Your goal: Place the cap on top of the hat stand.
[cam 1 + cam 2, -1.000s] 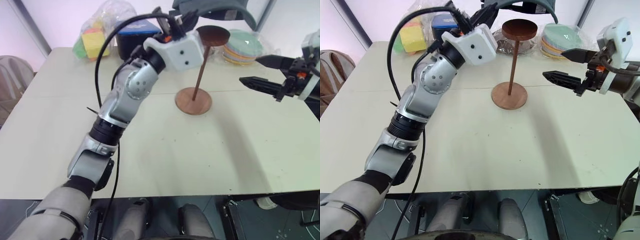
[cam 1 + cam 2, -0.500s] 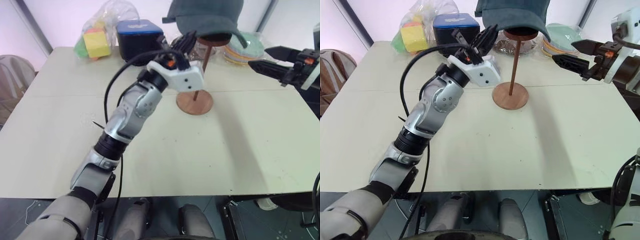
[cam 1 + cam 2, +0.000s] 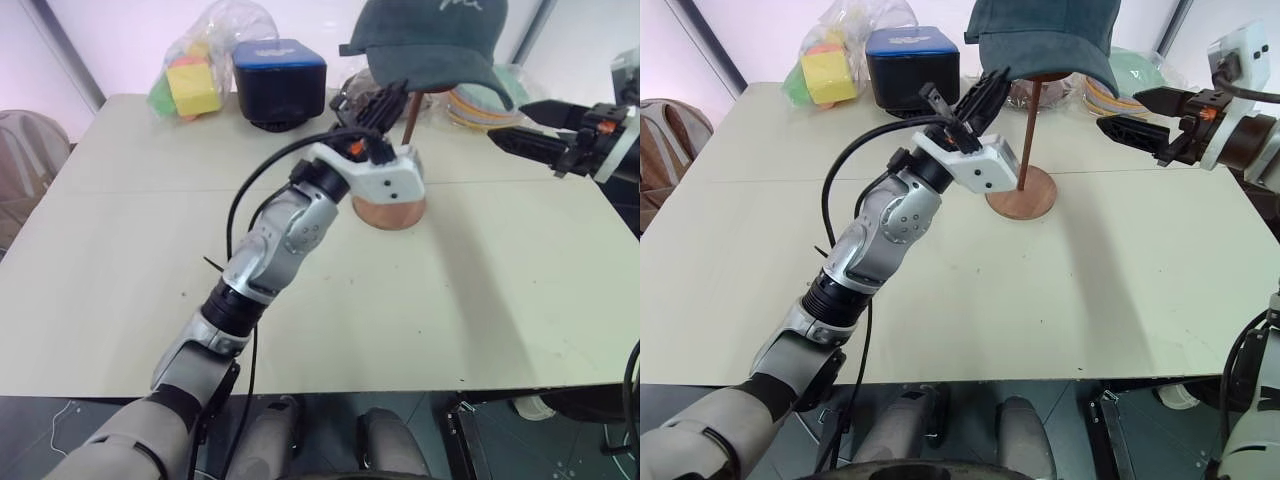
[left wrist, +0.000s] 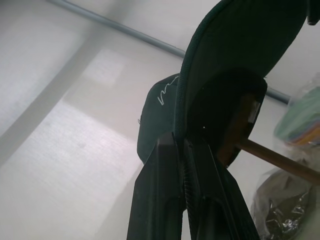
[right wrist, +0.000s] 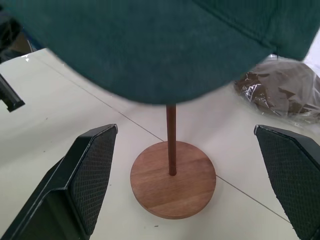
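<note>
Dark teal fabric cap [image 3: 437, 40] over brown wooden hat stand [image 3: 1023, 190] near desk's [image 3: 420, 310] far edge, brim clamped in left hand [image 4: 181, 142]; right hand [image 5: 192, 182] spread apart beside stand.

Bare pale counter [image 3: 420, 300] is lying open across the frame's lower half; the brown wooden hat stand [image 3: 1022, 190] and dark blue box [image 3: 279, 80] are crowding the upper centre.
</note>
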Robot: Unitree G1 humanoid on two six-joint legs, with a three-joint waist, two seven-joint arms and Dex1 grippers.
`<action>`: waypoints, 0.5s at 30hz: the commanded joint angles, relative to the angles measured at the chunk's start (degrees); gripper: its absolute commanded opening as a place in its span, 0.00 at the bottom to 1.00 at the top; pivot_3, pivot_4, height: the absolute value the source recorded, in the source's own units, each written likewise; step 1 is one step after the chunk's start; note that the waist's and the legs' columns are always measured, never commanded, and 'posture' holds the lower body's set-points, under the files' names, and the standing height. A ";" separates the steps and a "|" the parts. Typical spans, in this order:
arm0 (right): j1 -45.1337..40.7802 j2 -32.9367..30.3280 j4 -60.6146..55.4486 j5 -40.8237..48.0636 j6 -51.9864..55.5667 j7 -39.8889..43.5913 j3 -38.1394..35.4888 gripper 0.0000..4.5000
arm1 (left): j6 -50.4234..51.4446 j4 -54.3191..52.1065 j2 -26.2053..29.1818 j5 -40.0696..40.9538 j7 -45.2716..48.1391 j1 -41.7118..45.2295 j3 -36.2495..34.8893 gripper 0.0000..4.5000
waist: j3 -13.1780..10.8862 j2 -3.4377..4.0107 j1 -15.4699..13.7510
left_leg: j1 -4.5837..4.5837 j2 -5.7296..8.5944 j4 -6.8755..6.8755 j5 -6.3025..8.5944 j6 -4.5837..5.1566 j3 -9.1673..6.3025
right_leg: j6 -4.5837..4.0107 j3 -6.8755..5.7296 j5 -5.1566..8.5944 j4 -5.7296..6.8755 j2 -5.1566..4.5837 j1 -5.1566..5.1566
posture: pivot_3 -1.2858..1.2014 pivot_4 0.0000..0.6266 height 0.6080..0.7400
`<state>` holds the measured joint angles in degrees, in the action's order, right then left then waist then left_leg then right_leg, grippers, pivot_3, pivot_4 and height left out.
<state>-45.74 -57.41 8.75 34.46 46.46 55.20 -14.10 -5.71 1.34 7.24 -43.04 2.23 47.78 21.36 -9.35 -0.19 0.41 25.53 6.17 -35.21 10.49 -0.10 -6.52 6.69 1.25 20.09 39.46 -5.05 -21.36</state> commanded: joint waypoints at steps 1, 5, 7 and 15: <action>-0.81 -0.67 -1.47 0.07 -0.78 0.25 -1.23 1.00 | -0.72 -3.51 -0.53 0.05 -0.92 0.29 -0.14 0.01 | 0.00 0.00 0.02 | 0.00 0.00 0.00 0.00 0.00 0.00 | 0.00 0.00 0.00 0.00 0.00 0.00 | 0.52 0.24 1.00; -0.87 -0.66 -1.27 -0.15 -0.94 0.45 -1.01 1.00 | -0.97 -4.05 -0.81 0.59 -0.21 -0.36 0.12 0.01 | 0.00 0.00 0.02 | 0.00 0.00 0.00 0.00 0.00 0.00 | 0.00 0.00 0.00 0.00 0.00 0.00 | 0.52 0.24 1.00; -0.95 -0.68 -1.18 -0.26 -0.99 0.60 -0.92 1.00 | -0.86 -4.33 -0.98 0.75 0.07 -0.61 0.13 0.01 | 0.00 0.00 0.01 | 0.00 0.00 0.00 0.00 0.00 0.00 | 0.00 0.00 0.00 0.00 0.00 0.00 | 0.52 0.24 1.00; -1.08 -2.63 1.77 -2.92 -3.35 3.18 0.09 1.00 | -0.13 -5.65 -1.70 1.12 1.47 -2.19 0.00 0.01 | 0.00 0.00 -0.05 | 0.00 0.00 0.00 0.00 0.00 0.00 | 0.00 -0.01 0.00 0.00 0.01 0.00 | 0.52 0.24 1.00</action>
<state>-45.72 -57.79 10.01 32.38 44.89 57.43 -13.31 -5.58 -1.04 5.95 -42.60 3.71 45.06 21.68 -9.35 -0.19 0.36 25.53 6.17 -35.22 10.49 -0.10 -6.52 6.69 1.25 20.09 39.46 -5.04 -21.36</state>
